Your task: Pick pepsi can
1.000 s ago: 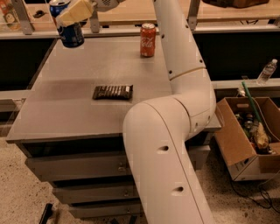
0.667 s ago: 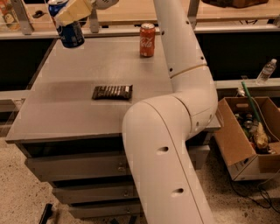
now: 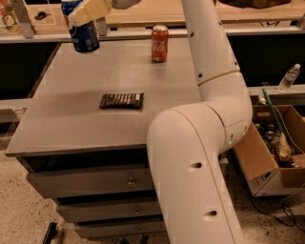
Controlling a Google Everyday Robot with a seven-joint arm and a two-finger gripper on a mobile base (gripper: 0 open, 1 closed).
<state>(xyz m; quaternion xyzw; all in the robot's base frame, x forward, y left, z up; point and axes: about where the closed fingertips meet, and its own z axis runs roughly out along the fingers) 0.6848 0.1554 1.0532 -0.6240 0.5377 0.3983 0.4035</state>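
Observation:
The pepsi can (image 3: 86,39) is dark blue with white markings, at the far left corner of the grey table (image 3: 71,124). It looks slightly tilted. My gripper (image 3: 85,15) reaches in from the top, and its tan fingers (image 3: 95,8) are shut across the can's upper part. The can's base is clear of the tabletop. My white arm (image 3: 209,71) runs down the right side of the view.
A red Coca-Cola can (image 3: 159,44) stands upright at the back middle of the table. A flat dark-brown chocolate bar wrapper (image 3: 121,100) lies mid-table. A cardboard box (image 3: 276,152) of clutter sits on the floor at right, with a plastic bottle (image 3: 289,77) behind it.
The gripper, my white arm and the pepsi can have shifted very slightly to the right. Nothing else has moved.

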